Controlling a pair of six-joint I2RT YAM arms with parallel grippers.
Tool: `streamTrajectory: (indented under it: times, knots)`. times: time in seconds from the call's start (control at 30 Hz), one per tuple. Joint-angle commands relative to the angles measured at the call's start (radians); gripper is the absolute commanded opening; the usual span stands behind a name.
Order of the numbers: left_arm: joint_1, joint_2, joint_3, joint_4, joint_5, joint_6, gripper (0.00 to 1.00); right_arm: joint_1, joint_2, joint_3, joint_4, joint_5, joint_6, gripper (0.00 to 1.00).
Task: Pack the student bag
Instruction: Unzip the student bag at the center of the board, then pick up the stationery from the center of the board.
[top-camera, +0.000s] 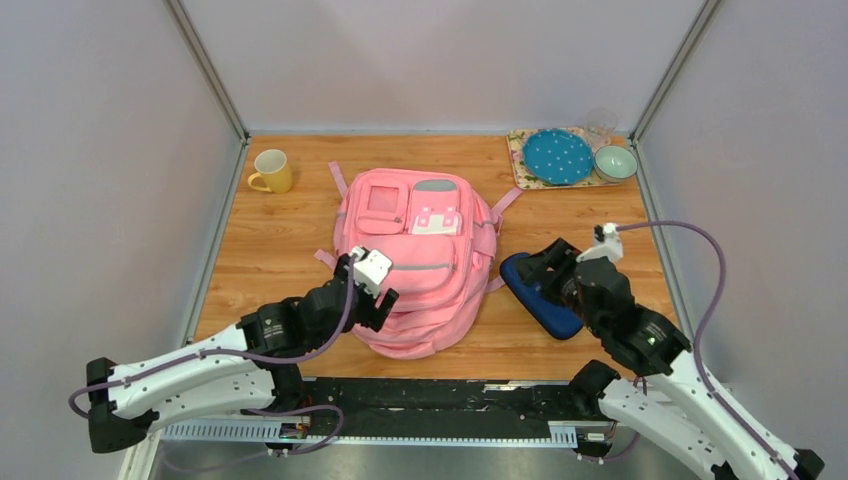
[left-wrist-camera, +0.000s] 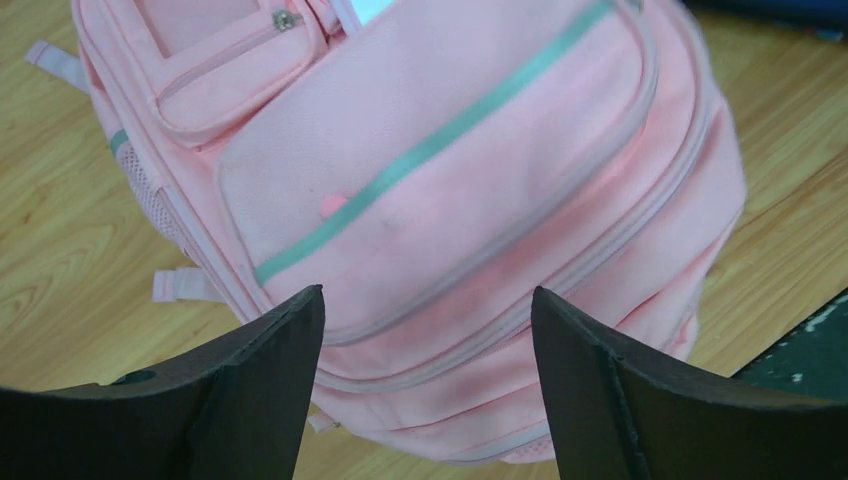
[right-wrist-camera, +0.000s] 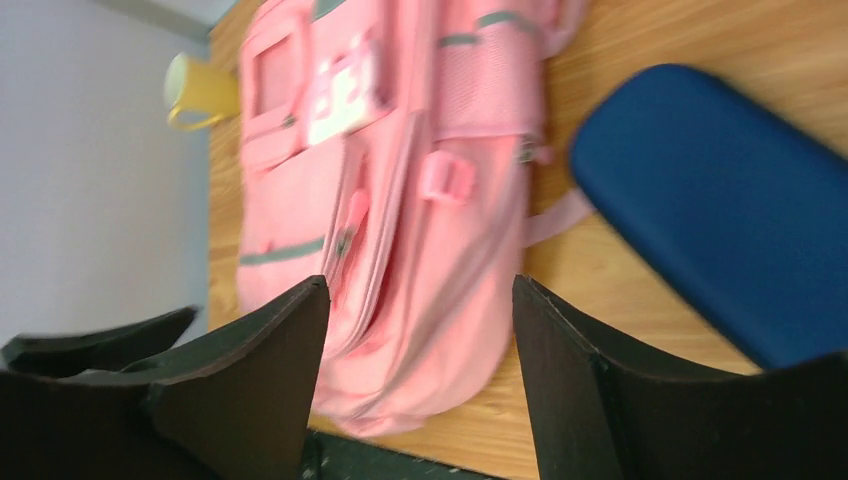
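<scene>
The student bag (top-camera: 420, 260), a pink backpack with grey strips, lies flat in the middle of the wooden table, its zips shut in the left wrist view (left-wrist-camera: 450, 160). My left gripper (top-camera: 372, 285) hovers over the bag's near-left corner, open and empty, its jaws wide apart above the lower front pocket (left-wrist-camera: 428, 292). My right gripper (top-camera: 548, 262) sits above a navy-blue oval pouch (top-camera: 540, 305) just right of the bag. It is open and holds nothing (right-wrist-camera: 420, 282). The right wrist view shows the bag's side (right-wrist-camera: 400, 180) and the pouch (right-wrist-camera: 720, 200) lying apart on the table.
A yellow mug (top-camera: 272, 171) stands at the back left. At the back right, a patterned tray (top-camera: 520, 160) carries a blue plate (top-camera: 558, 156), a pale bowl (top-camera: 615, 162) and a clear glass (top-camera: 600, 122). Grey walls close in three sides. A black rail (top-camera: 430, 395) runs along the near edge.
</scene>
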Motion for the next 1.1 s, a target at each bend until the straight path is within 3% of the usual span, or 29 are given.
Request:
streamTrajectory:
  times: [0.0, 0.2, 0.33, 0.47, 0.67, 0.9, 1.07]
  knots:
    - [0.007, -0.092, 0.114, -0.034, 0.036, -0.123, 0.83, -0.048, -0.093, -0.043, -0.272, 0.257, 0.042, 0.73]
    - [0.007, -0.119, 0.168, -0.002, 0.170, -0.163, 0.83, -0.255, -0.084, -0.089, -0.326, 0.236, 0.018, 0.85]
    - [0.007, -0.011, 0.200, -0.027, 0.255, -0.182, 0.83, -0.578, 0.017, -0.133, -0.223, -0.075, -0.106, 0.86]
    - [0.007, 0.060, 0.202, -0.010, 0.381, -0.214, 0.84, -0.767, 0.068, -0.184, -0.140, -0.239, -0.185, 0.87]
    - [0.007, 0.127, 0.148, 0.161, 0.500, -0.273, 0.84, -0.847, 0.084, -0.278, -0.077, -0.306, -0.209, 0.87]
    - [0.007, 0.376, 0.232, 0.243, 0.590, -0.332, 0.84, -0.857, 0.128, -0.351, 0.012, -0.502, -0.142, 0.87]
    - [0.007, 0.491, 0.268, 0.304, 0.637, -0.341, 0.84, -0.855, -0.026, -0.422, -0.002, -0.665, -0.050, 0.79]
